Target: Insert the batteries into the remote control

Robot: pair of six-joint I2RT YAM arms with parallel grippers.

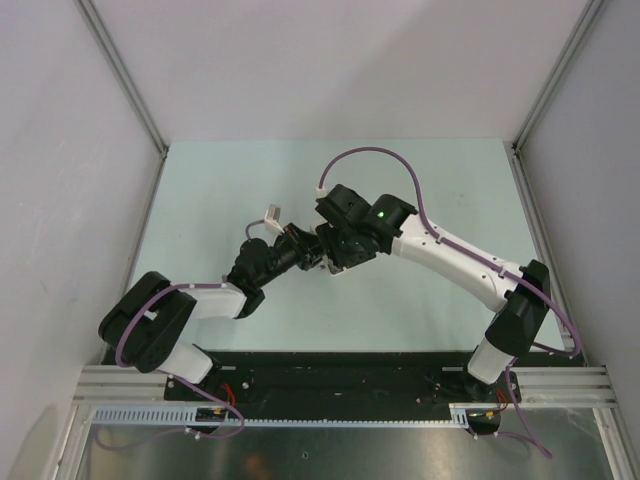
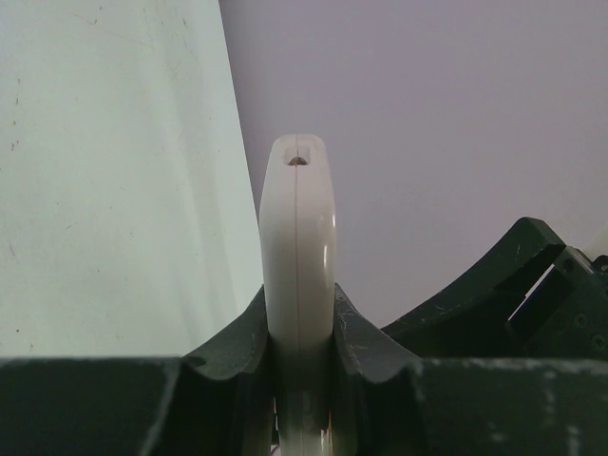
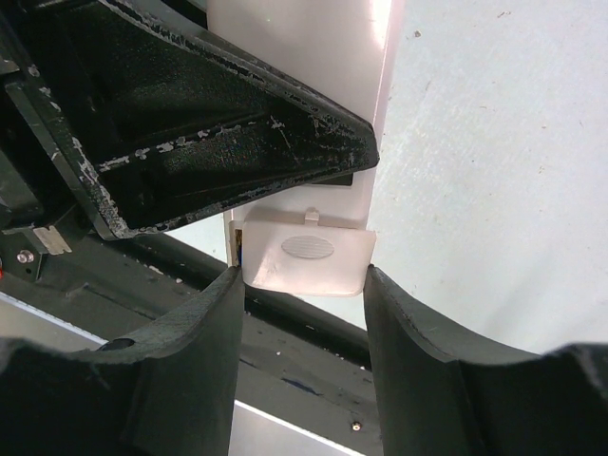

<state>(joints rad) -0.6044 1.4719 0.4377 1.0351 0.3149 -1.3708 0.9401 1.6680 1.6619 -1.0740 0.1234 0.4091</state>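
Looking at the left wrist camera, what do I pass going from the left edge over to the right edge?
Pale green table → white remote control, seen edge-on and clamped in the left tool → dark part of the right arm.

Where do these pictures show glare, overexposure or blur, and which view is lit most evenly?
Left wrist view: a glare streak runs down the remote control, and the left fingers are dark and soft. Right wrist view: the remote's upper part is washed out, the right fingers blurred. Top external view: the most even light, with faint shadows.
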